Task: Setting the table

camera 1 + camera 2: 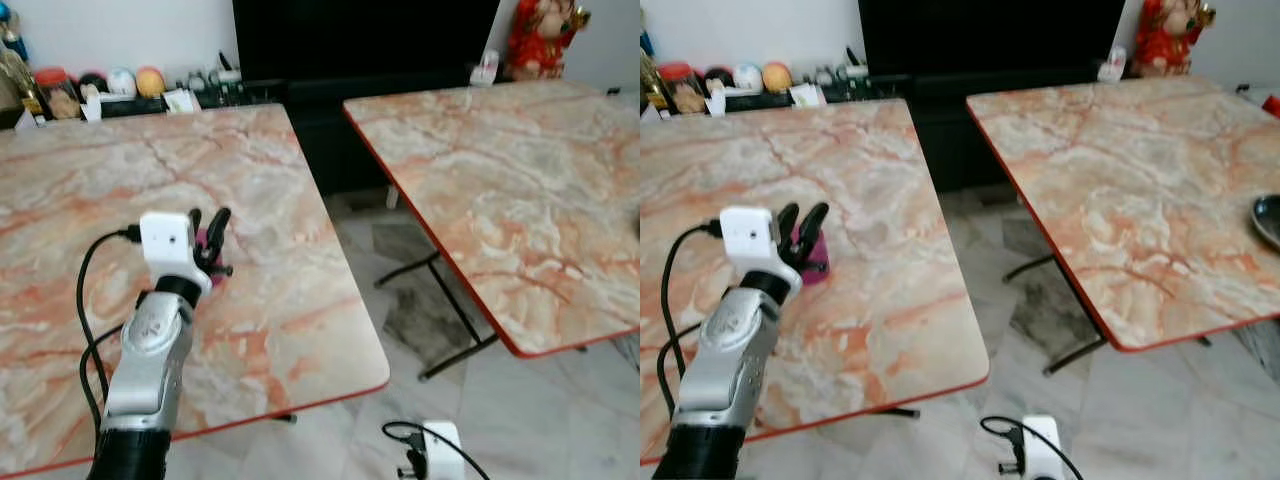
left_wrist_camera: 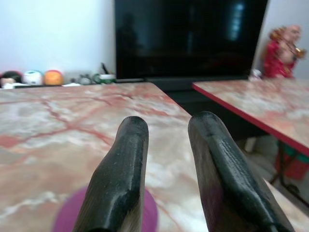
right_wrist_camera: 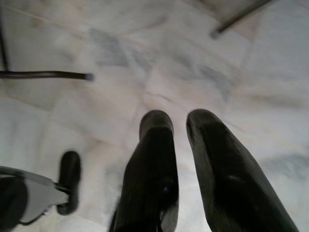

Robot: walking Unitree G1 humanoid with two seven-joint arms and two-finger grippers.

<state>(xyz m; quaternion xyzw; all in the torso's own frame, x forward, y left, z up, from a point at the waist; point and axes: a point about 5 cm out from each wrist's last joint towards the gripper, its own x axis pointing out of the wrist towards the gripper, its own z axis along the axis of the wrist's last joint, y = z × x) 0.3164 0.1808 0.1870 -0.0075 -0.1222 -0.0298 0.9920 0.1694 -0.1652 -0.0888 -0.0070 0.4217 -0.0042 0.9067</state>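
Observation:
A small purple cup stands on the left marble-patterned table [image 1: 280,190], toward its right half. My left gripper [image 1: 208,222] hovers well above the cup, open, and bare tabletop shows through the gap between its fingers [image 2: 120,164]. The purple cup [image 2: 65,217] sits below and just behind the fingertips. My right arm hangs low beside the table; its gripper [image 3: 178,121] points at the floor, open by a narrow gap and holding nothing.
A second marble table [image 1: 500,170] stands to the right across a floor gap, with a dark bowl [image 1: 1268,218] at its right edge. A black TV [image 1: 360,35], small clutter [image 1: 120,85] and a red figurine [image 1: 540,35] line the back wall.

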